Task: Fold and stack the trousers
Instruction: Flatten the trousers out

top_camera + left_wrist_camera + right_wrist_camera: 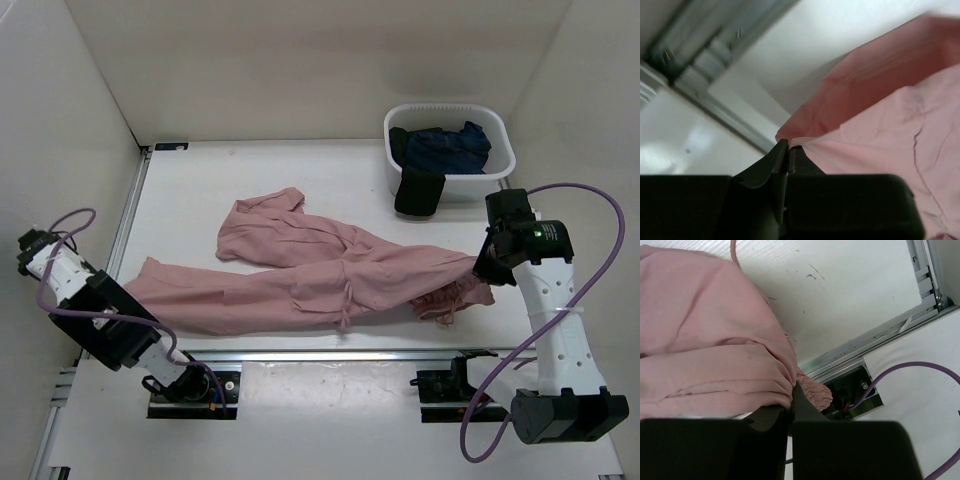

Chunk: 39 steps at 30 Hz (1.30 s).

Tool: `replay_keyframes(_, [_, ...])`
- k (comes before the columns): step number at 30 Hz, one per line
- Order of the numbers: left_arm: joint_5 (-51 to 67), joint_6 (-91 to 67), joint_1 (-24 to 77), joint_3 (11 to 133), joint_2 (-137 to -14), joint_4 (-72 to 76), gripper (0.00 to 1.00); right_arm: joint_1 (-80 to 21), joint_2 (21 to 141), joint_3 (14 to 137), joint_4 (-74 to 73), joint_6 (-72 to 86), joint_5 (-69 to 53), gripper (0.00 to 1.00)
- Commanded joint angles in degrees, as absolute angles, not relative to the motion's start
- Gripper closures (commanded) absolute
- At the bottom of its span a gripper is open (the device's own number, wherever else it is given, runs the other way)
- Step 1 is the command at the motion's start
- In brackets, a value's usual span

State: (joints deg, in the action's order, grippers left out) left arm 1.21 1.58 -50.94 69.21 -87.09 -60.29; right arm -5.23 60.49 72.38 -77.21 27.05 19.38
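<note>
Both tools closed on the trousers [330, 270]: left tool [787, 146] on a thin hem corner, right tool [791, 392] on the bunched waist. A taut pull may slip the hem free

My left gripper [787, 148] and right gripper [792, 390] are matte black; white arm shells [560, 320], black joints, looping purple cables [912, 365].
</note>
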Motion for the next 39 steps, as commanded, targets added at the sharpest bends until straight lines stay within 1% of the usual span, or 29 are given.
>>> replay_keyframes(1, [-2.3,0.0,-52.1,64.8,-84.3,-61.4,0.81,-4.8,59.3,72.0,-84.3,28.0,22.2,1.0])
replay_keyframes(3, [-3.1,0.0,-52.1,63.6,-82.9,-61.4,0.8,-4.8,59.3,71.4,-85.0,28.6,23.5,0.99])
replay_keyframes(6, [-5.0,0.0,-52.1,63.0,-81.7,-62.0,0.8,-4.8,58.7,70.0,-85.0,29.2,24.6,0.93])
replay_keyframes(7, [-5.7,0.0,-52.1,61.5,-81.7,-62.0,0.79,-4.8,58.2,70.0,-85.0,29.2,25.3,0.89])
replay_keyframes(8, [-6.3,0.0,-52.1,60.8,-81.0,-62.0,0.79,-4.8,57.6,68.6,-85.0,29.7,25.3,0.71])
replay_keyframes(9, [-7.7,0.0,-52.1,60.1,-81.0,-62.0,0.79,-4.2,56.9,68.6,-85.0,30.2,25.3,0.56])
replay_keyframes(10, [-8.3,0.0,-52.1,58.9,-80.4,-62.0,0.79,-4.2,56.9,67.9,-85.0,30.2,25.3,0.43])
replay_keyframes(11, [-8.8,0.0,-52.1,58.3,-80.4,-62.0,0.74,-4.2,56.0,67.9,-85.0,30.9,25.3,0.29])
replay_keyframes(13, [-10.5,0.0,-52.1,56.1,-79.0,-61.4,0.69,-4.2,54.4,68.9,-85.0,32.3,25.9,0.25])
replay_keyframes(14, [-11.3,0.0,-52.1,55.3,-79.0,-60.8,0.66,-4.2,53.9,71.5,-85.0,32.3,25.9,0.23])
replay_keyframes(16, [-13.8,0.0,-52.1,53.4,-77.7,-58.2,0.62,-4.2,53.3,75.4,-85.0,33.0,25.2,0.23])
replay_keyframes(17, [-14.7,0.0,-52.1,53.4,-77.7,-57.3,0.58,-4.2,53.3,77.6,-85.0,33.0,24.4,0.23])
replay_keyframes(18, [-15.5,0.0,-52.1,53.4,-77.7,-56.5,0.5,-4.2,54.3,81.5,-85.0,32.5,23.6,0.29])
replay_keyframes(19, [-16.0,0.0,-51.5,54.3,-77.7,-55.9,0.44,-4.2,54.9,83.0,-84.2,31.9,22.4,0.31])
replay_keyframes(20, [-16.0,0.0,-51.0,55.6,-78.3,-55.9,0.41,-4.2,56.7,83.7,-83.6,31.1,21.0,0.34])
replay_keyframes(21, [-16.0,0.0,-50.4,57.1,-78.8,-55.9,0.39,-4.2,57.6,82.9,-82.9,30.4,17.7,0.38])
replay_keyframes(22, [-14.8,0.0,-48.4,58.9,-80.0,-55.9,0.3,-4.2,58.6,81.5,-81.9,29.9,16.0,0.4])
replay_keyframes(23, [-13.8,0.0,-47.2,62.3,-80.5,-56.9,0.26,-4.2,60.5,79.6,-79.6,29.9,14.3,0.4])
replay_keyframes(24, [-13.0,0.0,-45.9,64.0,-81.0,-57.6,0.23,-4.7,61.3,75.9,-78.0,29.4,12.9,0.4])
replay_keyframes(26, [-9.9,0.0,-42.2,67.0,-82.8,-58.4,0.17,-5.3,62.3,72.1,-74.3,30.3,12.0,0.4])
replay_keyframes(27, [-8.9,0.0,-41.0,69.1,-83.5,-58.9,0.16,-5.3,62.3,70.4,-70.2,30.3,11.5,0.4])
replay_keyframes(30, [-6.9,0.0,-36.1,71.3,-88.0,-58.9,0.16,-4.7,64.2,66.5,-64.8,31.6,12.9,0.41])
replay_keyframes(32, [-6.9,0.0,-31.5,72.3,-91.4,-59.7,0.16,-4.7,67.5,65.0,-64.3,31.6,14.1,0.41])
replay_keyframes(35, [-1.9,0.0,-25.9,77.4,-92.6,-61.1,0.17,-4.7,69.2,64.4,-64.2,32.2,16.2,0.41])
replay_keyframes(36, [0.9,0.0,-21.4,80.7,-93.4,-61.1,0.17,-3.8,69.2,63.6,-62.9,32.2,18.0,0.41])
replay_keyframes(38, [3.5,0.0,-16.9,84.4,-94.6,-61.1,0.15,-1.7,68.4,62.8,-61.4,32.2,18.0,0.38])
replay_keyframes(39, [5.5,0.0,-12.6,88.6,-96.7,-61.1,0.15,1.1,68.4,62.8,-60.6,32.7,18.0,0.37])
